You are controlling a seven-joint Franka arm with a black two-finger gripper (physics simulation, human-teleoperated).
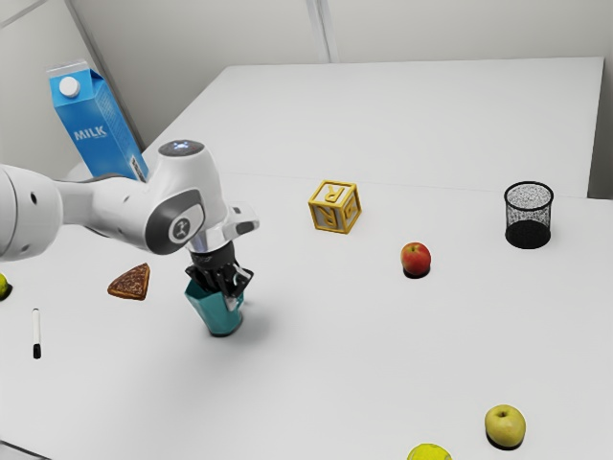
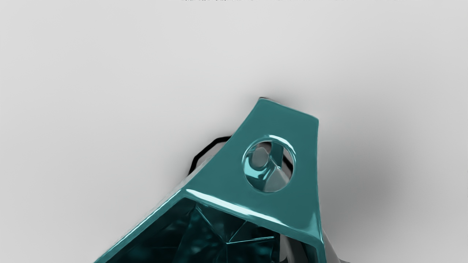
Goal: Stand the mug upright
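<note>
The teal mug (image 1: 216, 309) stands on the table with its mouth upward, leaning slightly toward the exterior view's left. My gripper (image 1: 228, 280) is down at its rim, overlapping the upper part of the mug. In the wrist view, the faceted teal mug (image 2: 252, 128) shows its dark interior and a flat section pierced by a round hole. Parts of the gripper (image 2: 309, 254) appear at the mug's rim there, partly hidden by its wall. Whether the wall is held cannot be made out.
A brown wedge (image 1: 130, 283), marker (image 1: 36, 333) and milk carton (image 1: 96, 120) lie toward the exterior view's left. Toward its right are a letter block (image 1: 333, 207), red apple (image 1: 415, 259), mesh cup (image 1: 528, 216), yellow apple (image 1: 505, 425) and yellow-green ball (image 1: 429, 452).
</note>
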